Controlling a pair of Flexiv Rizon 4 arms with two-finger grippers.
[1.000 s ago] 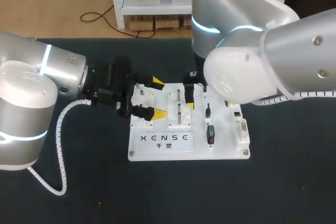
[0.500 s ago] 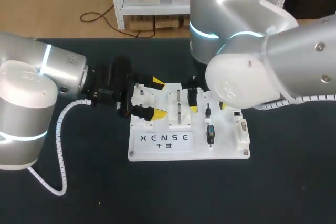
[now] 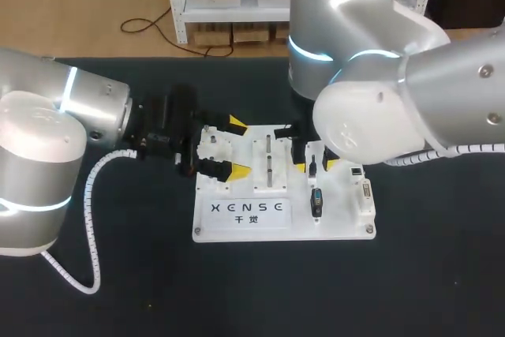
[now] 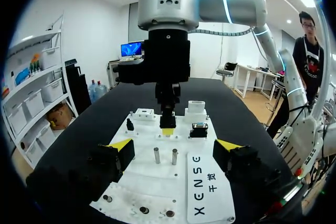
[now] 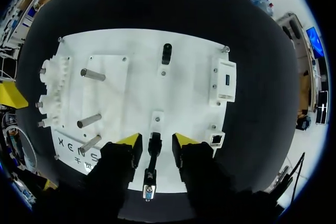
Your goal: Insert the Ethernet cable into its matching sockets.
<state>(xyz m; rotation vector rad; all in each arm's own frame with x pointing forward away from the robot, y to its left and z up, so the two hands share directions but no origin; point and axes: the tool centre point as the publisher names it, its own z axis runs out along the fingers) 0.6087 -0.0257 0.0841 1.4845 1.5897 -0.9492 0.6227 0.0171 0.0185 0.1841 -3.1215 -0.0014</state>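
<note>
A: Where is the right gripper [image 3: 313, 166] now?
B: It has come down from the board's [image 3: 339, 222] 12 o'clock edge over the cable [image 5: 153, 146], which lies right of centre. Its fingers are apart, flanking the plug without touching.
A: And the left gripper [image 4: 174, 145]?
B: Unmoved at the board's 9 o'clock end, fingers apart. A grasp looks next, and the likely socket [image 5: 217, 139] sits at the plug's 3 o'clock.

Your left gripper [image 4: 173, 148] stood open, two upright metal pegs [image 4: 165, 156] between its fingers on the white board [image 4: 157, 184]. Directly ahead, your right gripper [image 4: 168, 128] pointed down at the board, near a white socket block [image 4: 195, 108].
</note>
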